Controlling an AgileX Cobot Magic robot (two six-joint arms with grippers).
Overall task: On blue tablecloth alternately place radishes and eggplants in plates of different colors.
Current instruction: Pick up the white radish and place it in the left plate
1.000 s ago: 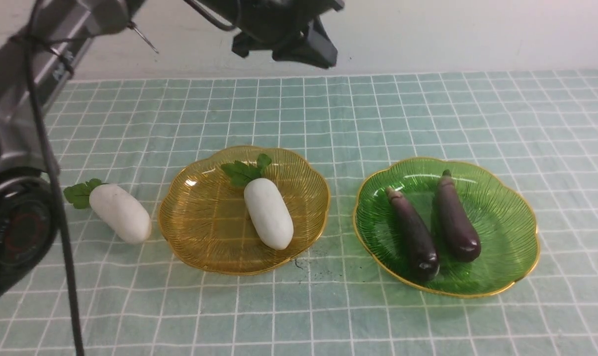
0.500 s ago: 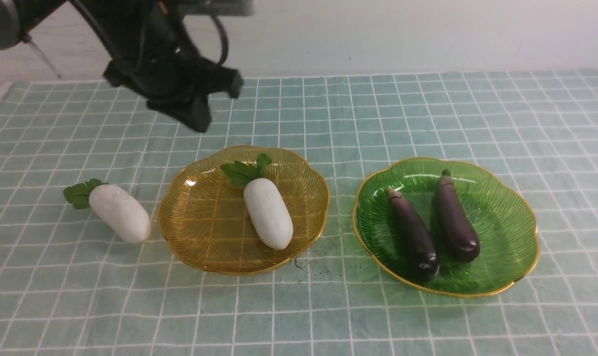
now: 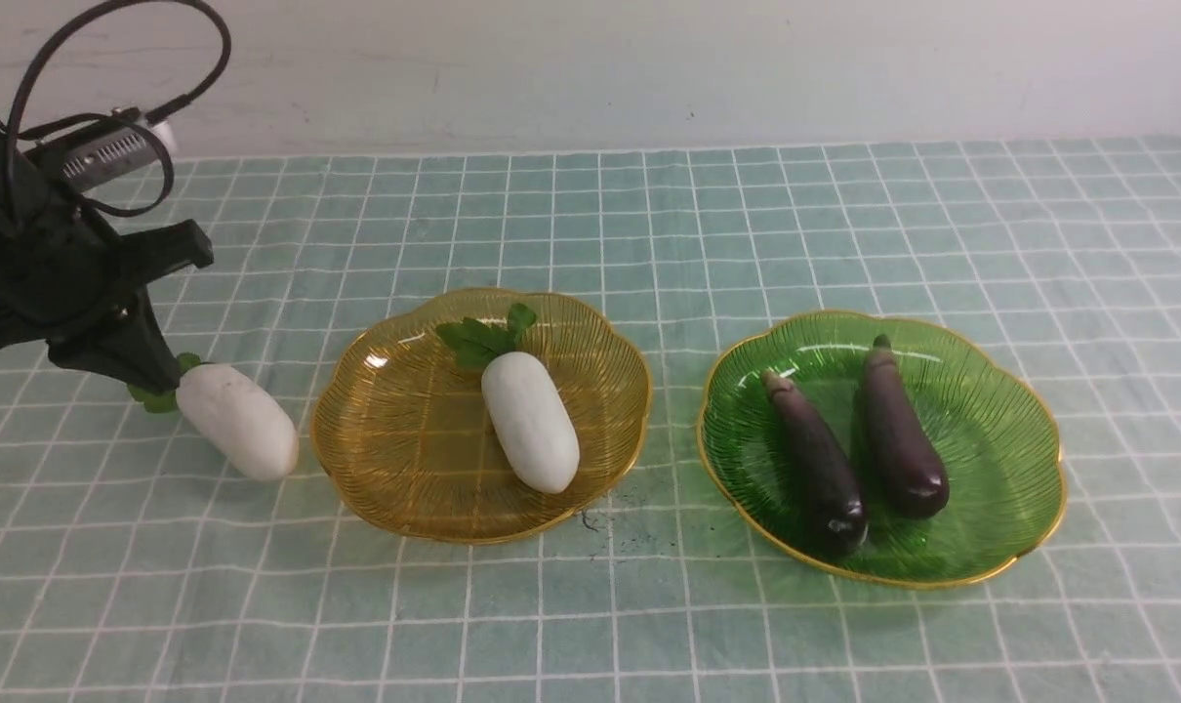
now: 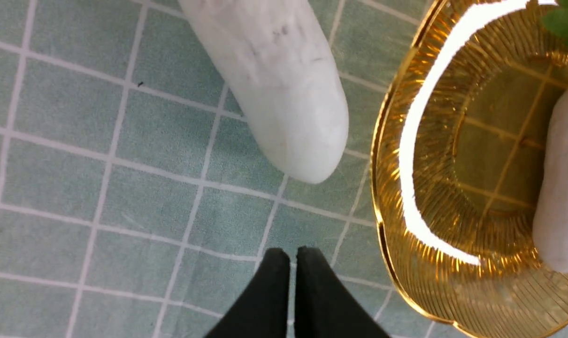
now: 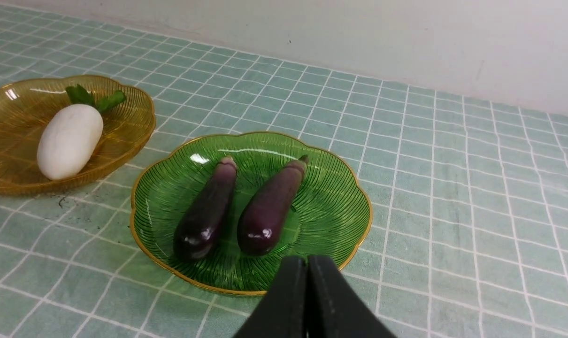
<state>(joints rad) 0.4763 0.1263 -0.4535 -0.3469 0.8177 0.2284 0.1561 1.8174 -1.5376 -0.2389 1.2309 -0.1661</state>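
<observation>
blue tablecloth (image 3: 844, 215) spans the table. first radish (image 3: 530, 420) lies in the amber plate (image 3: 395, 488). second radish (image 3: 237, 420) lies on the cloth at its nine o'clock, with the left gripper (image 4: 292, 256) near its leaves, pinched together and empty. both eggplants (image 3: 813, 459) lie in the green plate (image 3: 1000, 508) at three o'clock. right gripper (image 5: 307, 265) is pinched together and empty.

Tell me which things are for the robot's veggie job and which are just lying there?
For the job: loose radish, plated radish, yellow plate, left eggplant, right eggplant, green plate, blue tablecloth, left hand.

Just there: dark smudge on the cloth, white wall.
</observation>
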